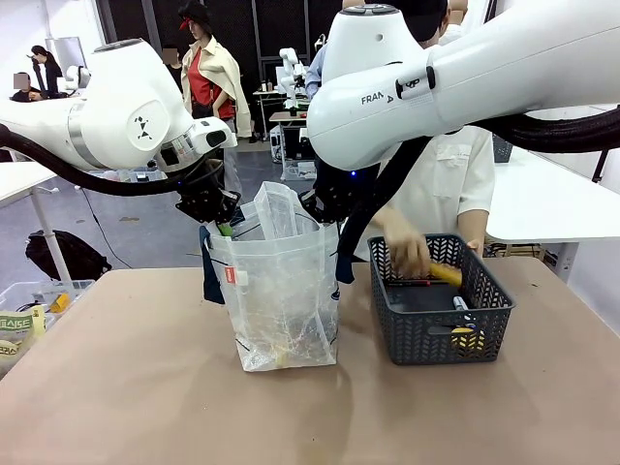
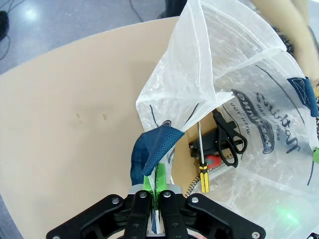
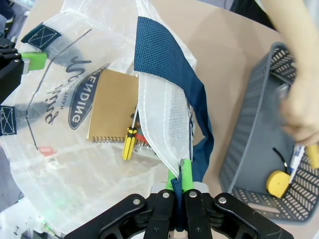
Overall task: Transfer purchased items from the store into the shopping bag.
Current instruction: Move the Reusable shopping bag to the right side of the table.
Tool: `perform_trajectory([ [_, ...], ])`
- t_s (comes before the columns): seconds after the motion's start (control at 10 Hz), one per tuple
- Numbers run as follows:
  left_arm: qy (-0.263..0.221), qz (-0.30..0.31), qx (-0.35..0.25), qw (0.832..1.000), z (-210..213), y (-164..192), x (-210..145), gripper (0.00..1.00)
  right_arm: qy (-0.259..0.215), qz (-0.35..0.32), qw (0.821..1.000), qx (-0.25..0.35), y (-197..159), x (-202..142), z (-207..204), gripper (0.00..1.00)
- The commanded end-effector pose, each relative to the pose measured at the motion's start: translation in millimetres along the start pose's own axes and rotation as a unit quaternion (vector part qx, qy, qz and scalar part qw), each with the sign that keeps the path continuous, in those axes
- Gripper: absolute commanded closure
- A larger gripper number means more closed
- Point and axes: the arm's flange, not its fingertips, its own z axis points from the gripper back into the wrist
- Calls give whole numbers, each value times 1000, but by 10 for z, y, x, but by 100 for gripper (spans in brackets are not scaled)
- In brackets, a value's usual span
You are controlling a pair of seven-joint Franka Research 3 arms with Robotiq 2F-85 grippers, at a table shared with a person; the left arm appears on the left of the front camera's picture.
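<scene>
Front view: left gripper [image 1: 224, 229] and right gripper [image 1: 326, 220] clamp the shopping bag [image 1: 281, 291] rim (arms angled down).

This is a robotics lab. Two white robot arms [image 1: 465, 77] work over a brown table [image 1: 116, 387], white tables [image 1: 562, 208] stand around on a grey floor [image 1: 145, 232], and dark partition panels [image 1: 262, 29] stand behind.

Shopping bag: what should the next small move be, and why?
Probably hold steady: the left pincer and right pincer each clamp a side of the shopping bag, spreading its mouth, while the person's hand grips a yellow item in the basket, likely bound for the bag.
</scene>
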Motion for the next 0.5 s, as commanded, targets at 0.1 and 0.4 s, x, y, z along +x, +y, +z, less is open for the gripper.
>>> perform_trajectory([
  [0.1,-1,0,-3,1000,-7,-6,-18,100,1,-3,1000,1,-14,-14,-11,100],
  [0.4,-1,0,-3,1000,-7,-6,-18,100,1,-3,1000,1,-14,-14,-11,100],
])
